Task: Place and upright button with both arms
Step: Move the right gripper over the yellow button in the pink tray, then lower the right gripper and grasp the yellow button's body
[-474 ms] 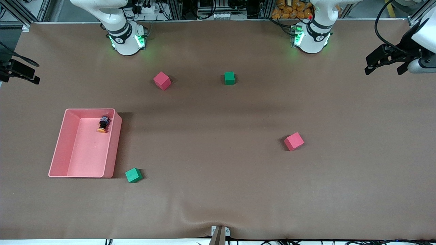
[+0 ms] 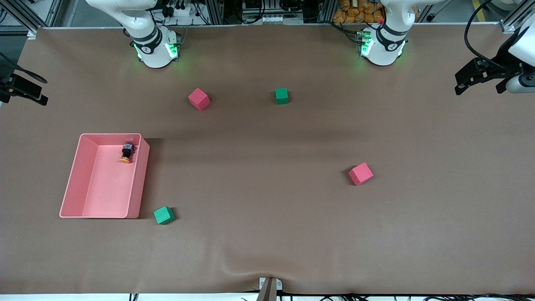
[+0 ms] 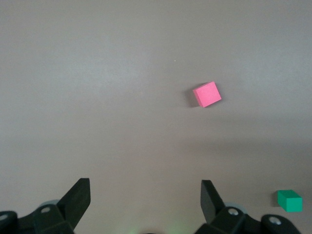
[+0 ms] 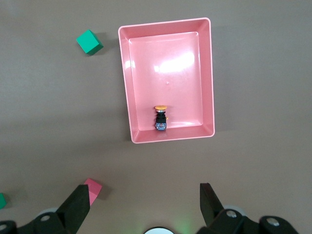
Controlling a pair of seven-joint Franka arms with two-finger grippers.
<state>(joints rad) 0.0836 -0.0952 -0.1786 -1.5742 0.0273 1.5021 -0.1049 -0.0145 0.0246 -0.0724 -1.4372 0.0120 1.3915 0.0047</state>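
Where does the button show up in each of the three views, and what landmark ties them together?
Front view: the button lies on its side in the pink tray, near the tray's wall closest to the robot bases.
Left wrist view: not in it.
Right wrist view: the button lies inside the same tray.
Shared landmark: the pink tray, in the front and right wrist views.

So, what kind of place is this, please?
Probably a robotics lab or test cell. Two white arms are bolted at the edge of a table covered in brown sheet, aluminium framing and cables run along that edge, and the props are foam cubes and a pink tray holding a button.
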